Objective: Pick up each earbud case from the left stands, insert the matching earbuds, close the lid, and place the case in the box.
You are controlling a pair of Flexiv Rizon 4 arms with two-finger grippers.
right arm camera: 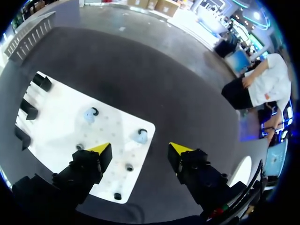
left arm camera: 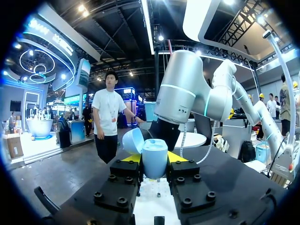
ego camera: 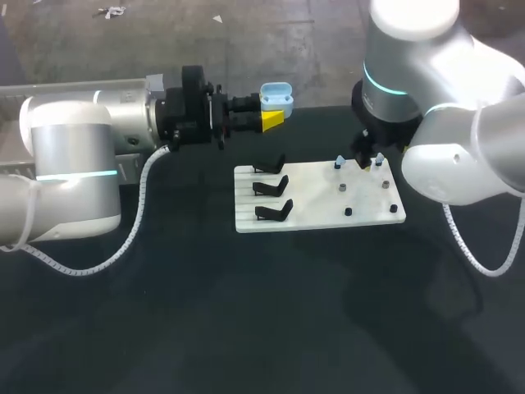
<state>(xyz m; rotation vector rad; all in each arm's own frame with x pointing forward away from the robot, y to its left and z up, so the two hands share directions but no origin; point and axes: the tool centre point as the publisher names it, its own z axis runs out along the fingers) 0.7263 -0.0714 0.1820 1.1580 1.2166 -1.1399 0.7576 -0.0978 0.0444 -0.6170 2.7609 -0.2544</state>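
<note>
From where I stand, the left claw [ego camera: 271, 111] is clenched on the pale blue earbud case [ego camera: 277, 92], lid open, held in the air past the white board's [ego camera: 320, 215] far left corner, while the right claw [ego camera: 367, 162], released, hangs directly over an earbud [right arm camera: 139, 136] near the board's far right corner.

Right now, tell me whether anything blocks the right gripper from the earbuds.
Nothing visible does. The right gripper hangs open over the board. One earbud stands just ahead, between its fingers, and a second earbud stands farther along the board. Only short black and grey pegs stand nearby.
</note>
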